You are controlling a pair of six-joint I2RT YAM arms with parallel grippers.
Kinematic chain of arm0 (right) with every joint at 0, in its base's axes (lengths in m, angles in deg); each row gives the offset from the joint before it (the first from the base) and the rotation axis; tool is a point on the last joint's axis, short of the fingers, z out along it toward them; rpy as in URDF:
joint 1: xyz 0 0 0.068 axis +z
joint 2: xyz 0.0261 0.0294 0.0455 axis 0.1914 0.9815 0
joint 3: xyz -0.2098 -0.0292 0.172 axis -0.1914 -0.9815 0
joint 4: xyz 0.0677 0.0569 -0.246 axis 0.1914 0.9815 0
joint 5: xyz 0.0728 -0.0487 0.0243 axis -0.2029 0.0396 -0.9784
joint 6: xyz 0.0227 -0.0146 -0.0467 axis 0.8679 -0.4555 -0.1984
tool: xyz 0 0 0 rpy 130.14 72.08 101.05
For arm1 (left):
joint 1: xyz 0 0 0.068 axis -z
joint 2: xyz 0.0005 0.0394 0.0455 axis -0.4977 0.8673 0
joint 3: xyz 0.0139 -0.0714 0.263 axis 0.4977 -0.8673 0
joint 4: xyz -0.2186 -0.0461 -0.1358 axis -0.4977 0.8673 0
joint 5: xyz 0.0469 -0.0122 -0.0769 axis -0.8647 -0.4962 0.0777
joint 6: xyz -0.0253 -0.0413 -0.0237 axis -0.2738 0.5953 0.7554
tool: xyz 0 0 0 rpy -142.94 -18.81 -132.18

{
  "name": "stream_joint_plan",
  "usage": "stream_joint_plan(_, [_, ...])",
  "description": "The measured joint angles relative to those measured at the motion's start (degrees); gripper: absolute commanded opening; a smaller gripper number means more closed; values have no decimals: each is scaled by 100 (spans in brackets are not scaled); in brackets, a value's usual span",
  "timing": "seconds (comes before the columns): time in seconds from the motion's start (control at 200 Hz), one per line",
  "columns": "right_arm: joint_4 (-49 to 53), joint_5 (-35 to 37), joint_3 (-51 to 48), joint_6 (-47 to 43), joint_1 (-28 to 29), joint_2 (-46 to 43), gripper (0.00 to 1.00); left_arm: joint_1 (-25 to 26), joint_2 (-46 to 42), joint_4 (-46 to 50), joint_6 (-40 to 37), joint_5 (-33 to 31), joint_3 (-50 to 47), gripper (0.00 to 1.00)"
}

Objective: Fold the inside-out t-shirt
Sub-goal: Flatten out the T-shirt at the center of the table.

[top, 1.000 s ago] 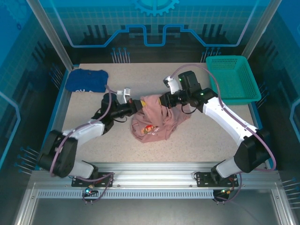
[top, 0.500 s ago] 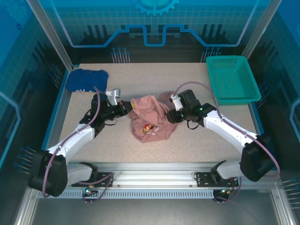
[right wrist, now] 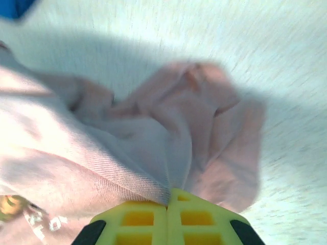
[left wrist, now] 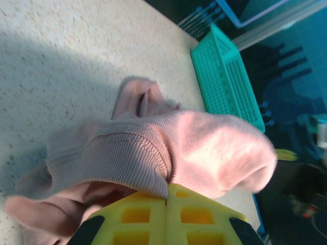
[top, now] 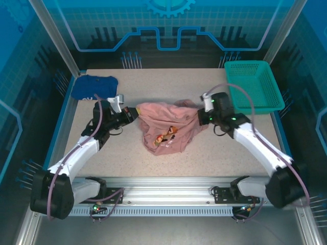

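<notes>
Top external view has the inside-out t-shirt (top: 166, 125) at the middle of the table (top: 153, 81), bunched between the two arms rather than lying flat. Left gripper (top: 134, 113), at centre-left of the frame, is clenched on the shirt's edge; in the left wrist view a ribbed hem runs straight into the closed line of its yellow jaws. Right gripper (top: 198, 115), at centre-right, is likewise clamped on cloth, with fabric disappearing between its jaws in the right wrist view. The shirt's upper edge is drawn out between the two grips, while the lower part sits in a crumpled heap with a printed patch showing. By my reading, folding proper has not begun: the shirt needs spreading flat first, and every fold is left to do. A dark blue garment (top: 93, 87) lies at upper left, a green basket (top: 253, 87) at upper right.
</notes>
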Motion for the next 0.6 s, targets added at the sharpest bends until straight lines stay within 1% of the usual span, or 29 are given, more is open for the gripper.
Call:
stream_joint_plan(0.095, [210,-76,507,-109,-146,-723,0,-76,-107,52,109,-15,334,0])
stream_joint_plan(0.215, [402,-295,1091,-302,-184,-1152,0,-76,-345,140,122,-24,737,0])
stream_joint_plan(0.305, [531,-472,1145,-365,-186,-1290,0,-76,-634,319,-2,-120,837,0])
stream_joint_plan(0.405, [581,-826,868,-382,-195,-1296,0,-76,-813,774,-247,-398,745,0])
stream_joint_plan(0.465, [605,-1143,566,-382,-199,-1180,0,-76,-807,1058,-398,-614,529,8])
stream_joint_plan(0.485, [605,-1233,481,-382,-199,-1137,0,-74,-796,1165,-450,-686,435,12])
stream_joint_plan(0.535, [605,-1493,249,-376,-199,-997,0,-46,-765,1421,-562,-905,127,27])
stream_joint_plan(0.6, [603,-1792,24,-356,-192,-772,0,70,-765,1834,-667,-1279,-304,42])
